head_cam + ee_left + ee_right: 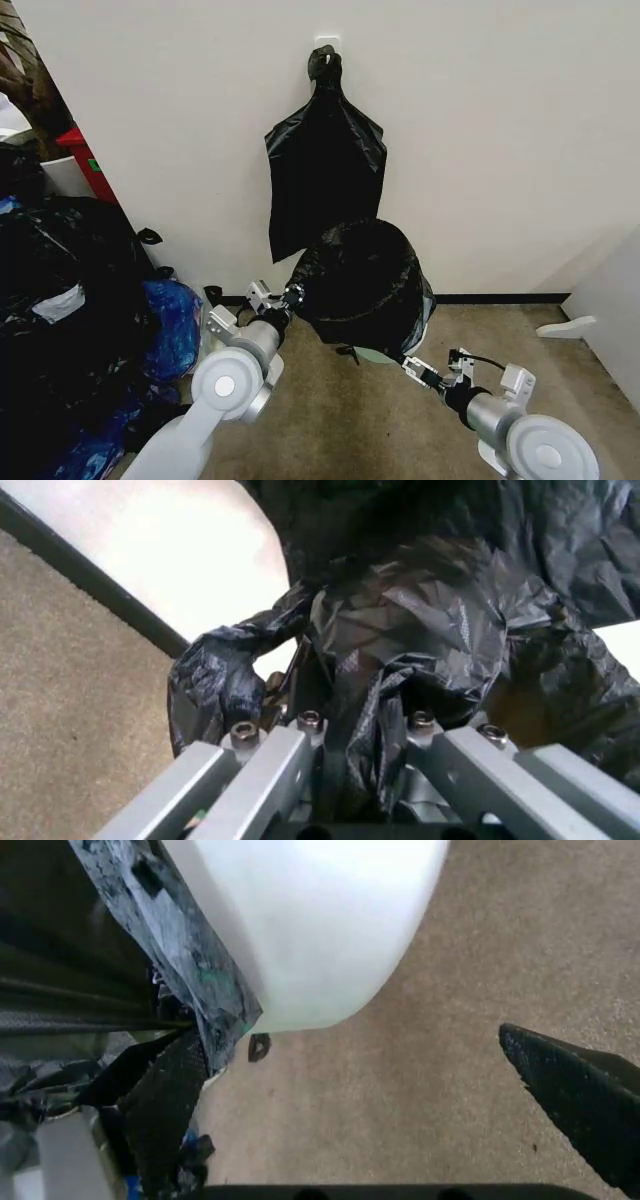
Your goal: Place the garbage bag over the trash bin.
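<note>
Head view: garbage bag (362, 280) drapes over the trash bin (310, 922) on the carpet. Left claw (350, 780) pinches the bag's edge; right claw (380, 1065) stands open beside the bin's base.

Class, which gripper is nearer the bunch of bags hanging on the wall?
Left. The left gripper grips the garbage bag just below the bunch; the right gripper is lower, at the bin's base.
</note>
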Robot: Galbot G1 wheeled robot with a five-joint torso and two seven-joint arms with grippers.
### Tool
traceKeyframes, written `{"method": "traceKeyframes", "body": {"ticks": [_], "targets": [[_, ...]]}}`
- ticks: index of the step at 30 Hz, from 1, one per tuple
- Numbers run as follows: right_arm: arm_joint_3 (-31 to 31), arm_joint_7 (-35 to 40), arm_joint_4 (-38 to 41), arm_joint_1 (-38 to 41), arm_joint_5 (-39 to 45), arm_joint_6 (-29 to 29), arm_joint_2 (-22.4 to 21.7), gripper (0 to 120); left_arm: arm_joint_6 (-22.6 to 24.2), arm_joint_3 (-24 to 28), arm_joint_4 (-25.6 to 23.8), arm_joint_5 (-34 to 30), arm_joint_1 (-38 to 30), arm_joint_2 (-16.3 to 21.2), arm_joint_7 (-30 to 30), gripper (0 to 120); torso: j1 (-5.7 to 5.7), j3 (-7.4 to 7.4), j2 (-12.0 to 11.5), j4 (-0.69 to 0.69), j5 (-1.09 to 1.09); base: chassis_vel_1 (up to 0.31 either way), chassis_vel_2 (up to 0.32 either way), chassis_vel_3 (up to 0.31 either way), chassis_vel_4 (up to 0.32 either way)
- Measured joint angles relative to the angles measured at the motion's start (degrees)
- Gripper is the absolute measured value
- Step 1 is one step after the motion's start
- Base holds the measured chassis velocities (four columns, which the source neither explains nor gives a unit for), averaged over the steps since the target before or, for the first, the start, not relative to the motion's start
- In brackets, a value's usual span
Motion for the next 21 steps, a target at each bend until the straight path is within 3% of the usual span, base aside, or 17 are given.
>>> {"method": "traceKeyframes", "body": {"ticks": [4,8,13,21], "targets": [[1.1,-4.6,0.6,-1.6,-3.2,-0.4,-0.5,100,0.5,0.1,0.0,1.0,-0.2,0.3,0.1,5,0.00,0.00,0.0,-0.02,0.00,0.000,0.000,0.000,0.000],[1.7,-12.7,4.6,-6.3,-14.4,2.1,-1.6,100,1.6,0.9,1.2,6.7,0.1,0.9,2.1,5,0.00,0.00,0.0,-0.01,0.00,0.000,0.000,0.000,0.000],[1.6,-16.0,9.0,-9.3,-20.4,3.3,-2.0,100,2.1,1.3,2.8,11.7,0.2,0.9,4.4,5,0.00,0.00,0.0,-0.01,-0.01,0.000,0.000,0.000,0.000],[4.6,-12.3,16.7,-13.4,-17.2,3.0,-4.5,100,3.5,1.3,4.5,20.9,1.3,2.3,10.3,5,0.00,-0.01,0.0,-0.01,-0.02,0.000,0.000,0.000,0.000]]}}
